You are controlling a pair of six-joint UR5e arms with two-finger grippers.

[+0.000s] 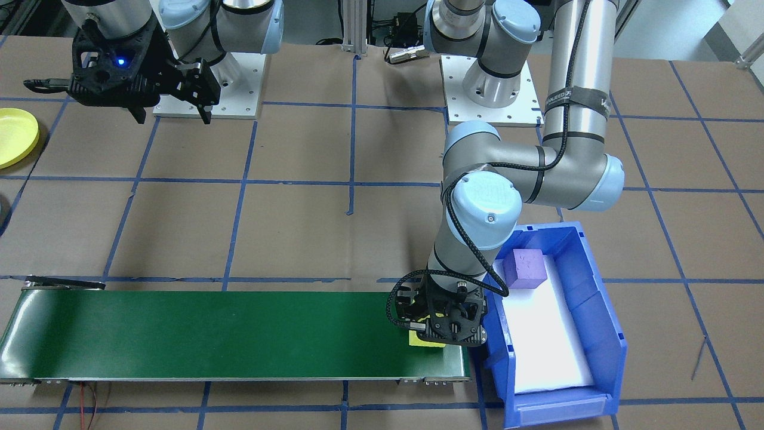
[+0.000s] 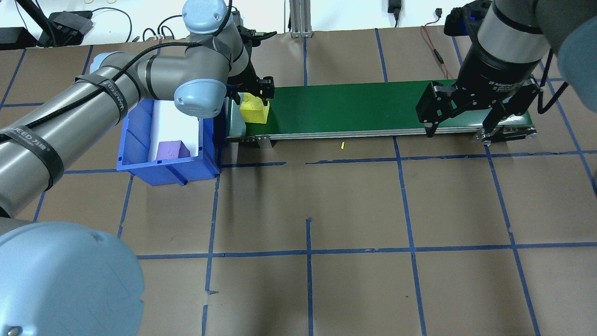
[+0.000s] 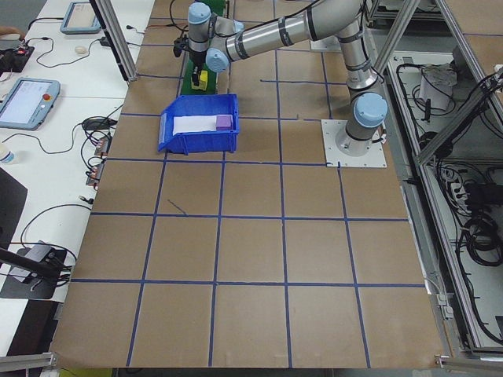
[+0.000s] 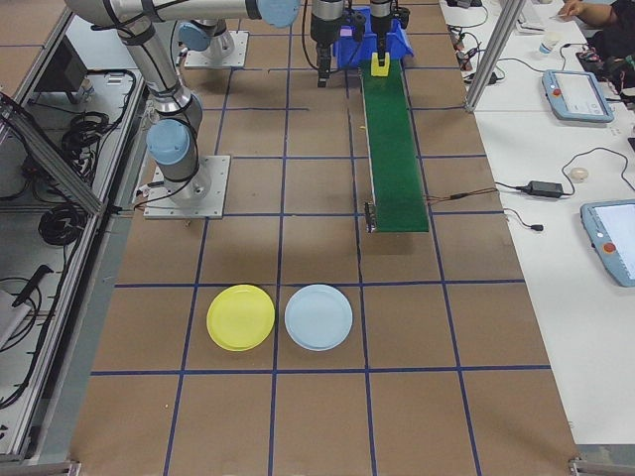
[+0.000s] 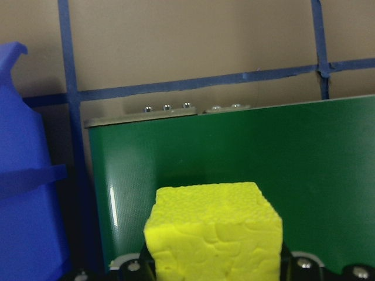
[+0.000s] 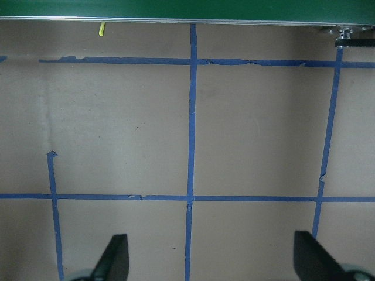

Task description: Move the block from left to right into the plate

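The left gripper is closed on the yellow block, and the block sits low over the near-bin end of the green belt, touching it or just above it (the pictures do not settle which). The block looks soft, like foam, so a tight squeeze could bend it, and it could stick to a finger or tip over when the fingers let go. If the block is set too near the belt's end, it could roll off toward the blue bin, where a purple block already lies. The right gripper hangs open and empty at the other end of the belt, with brown table under it in its own camera. If the block comes along the belt crooked, those wide fingers could miss it or knock it off the edge. The yellow plate lies well apart from the belt, just beside a pale blue plate, so the block could be dropped in the wrong one.
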